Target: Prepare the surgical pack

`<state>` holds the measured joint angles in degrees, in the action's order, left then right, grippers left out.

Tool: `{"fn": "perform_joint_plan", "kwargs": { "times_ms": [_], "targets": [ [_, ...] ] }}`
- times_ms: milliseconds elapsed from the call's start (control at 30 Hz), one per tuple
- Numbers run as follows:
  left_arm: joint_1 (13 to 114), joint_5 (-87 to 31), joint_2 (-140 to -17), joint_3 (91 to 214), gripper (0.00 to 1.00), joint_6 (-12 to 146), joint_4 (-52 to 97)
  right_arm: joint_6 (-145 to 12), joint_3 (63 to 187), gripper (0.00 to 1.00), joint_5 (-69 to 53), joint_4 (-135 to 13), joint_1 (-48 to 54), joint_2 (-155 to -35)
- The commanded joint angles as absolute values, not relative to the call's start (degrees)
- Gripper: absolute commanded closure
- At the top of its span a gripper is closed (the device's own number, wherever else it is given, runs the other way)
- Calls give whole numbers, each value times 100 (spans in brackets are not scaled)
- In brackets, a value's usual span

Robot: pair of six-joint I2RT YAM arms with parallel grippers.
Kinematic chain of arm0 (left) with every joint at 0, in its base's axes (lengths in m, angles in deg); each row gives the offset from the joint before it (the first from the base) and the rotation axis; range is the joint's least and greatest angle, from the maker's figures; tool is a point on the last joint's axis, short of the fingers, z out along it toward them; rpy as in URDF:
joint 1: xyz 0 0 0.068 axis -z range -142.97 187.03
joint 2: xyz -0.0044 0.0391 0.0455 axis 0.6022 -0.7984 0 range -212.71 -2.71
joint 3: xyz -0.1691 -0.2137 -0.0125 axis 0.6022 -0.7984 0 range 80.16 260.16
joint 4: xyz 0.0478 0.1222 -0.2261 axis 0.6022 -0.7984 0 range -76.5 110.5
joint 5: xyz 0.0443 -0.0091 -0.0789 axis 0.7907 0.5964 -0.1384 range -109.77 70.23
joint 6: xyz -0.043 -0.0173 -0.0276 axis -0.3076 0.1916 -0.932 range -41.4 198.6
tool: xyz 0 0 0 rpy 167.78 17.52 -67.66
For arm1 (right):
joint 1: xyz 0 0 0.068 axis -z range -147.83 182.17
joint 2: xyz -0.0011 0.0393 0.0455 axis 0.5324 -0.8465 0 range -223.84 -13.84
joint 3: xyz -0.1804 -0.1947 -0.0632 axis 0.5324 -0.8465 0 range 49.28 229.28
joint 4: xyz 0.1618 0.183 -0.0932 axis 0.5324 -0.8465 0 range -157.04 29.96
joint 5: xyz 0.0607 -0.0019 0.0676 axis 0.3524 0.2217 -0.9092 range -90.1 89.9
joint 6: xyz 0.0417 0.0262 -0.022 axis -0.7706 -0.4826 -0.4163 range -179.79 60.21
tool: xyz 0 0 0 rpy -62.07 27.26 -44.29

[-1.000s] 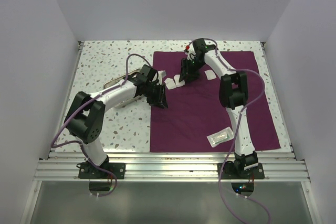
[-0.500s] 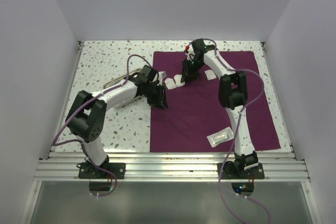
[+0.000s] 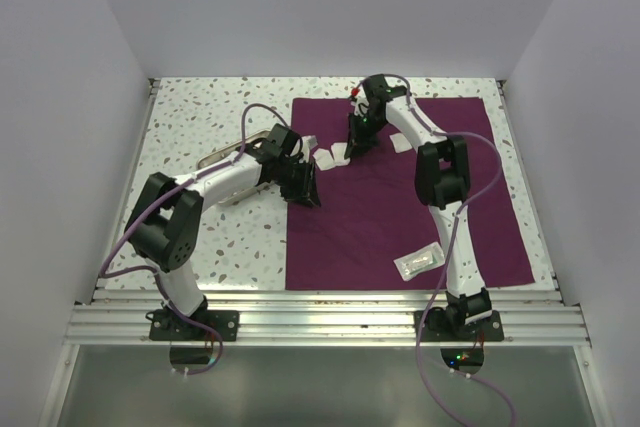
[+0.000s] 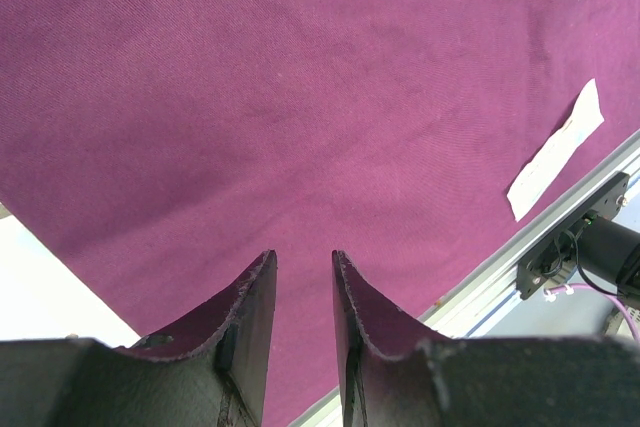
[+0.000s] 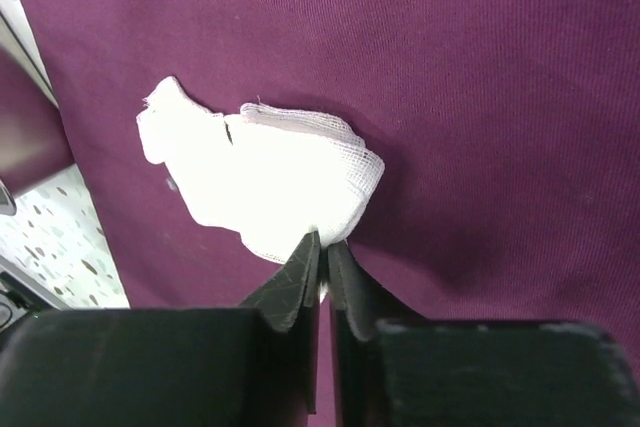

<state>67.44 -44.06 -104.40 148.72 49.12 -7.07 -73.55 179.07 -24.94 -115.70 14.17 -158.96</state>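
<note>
Right jaws pinch one edge of the crumpled white gauze square (image 5: 270,182) on the flat purple fabric drape (image 5: 480,97); left jaws hover slightly parted and empty above it.

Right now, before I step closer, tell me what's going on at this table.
Two robot arms are working over a purple drape spread on the table. The right gripper is pinched shut on the edge of a gauze square lying on the drape's far left part. The left gripper hovers over the drape, jaws slightly apart, holding nothing. A pouch lies near the drape's front edge.
</note>
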Motion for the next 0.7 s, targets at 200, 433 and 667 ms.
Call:
{"fn": "perform_joint_plan", "kwargs": {
  "times_ms": [200,433,667],
  "targets": [
    [6726,-4482,-10352,14986,67,4845,-499,-7456,18287,100,-2374,-11497,1406,-15922],
    [6717,-4675,-10387,15074,63,4713,-420,-7543,18401,100,-2400,-11558,1424,-15720],
    [6586,-4921,-10308,15118,48,4538,-95,-7588,18121,100,-2497,-11454,1441,-15456]
  ]
}}
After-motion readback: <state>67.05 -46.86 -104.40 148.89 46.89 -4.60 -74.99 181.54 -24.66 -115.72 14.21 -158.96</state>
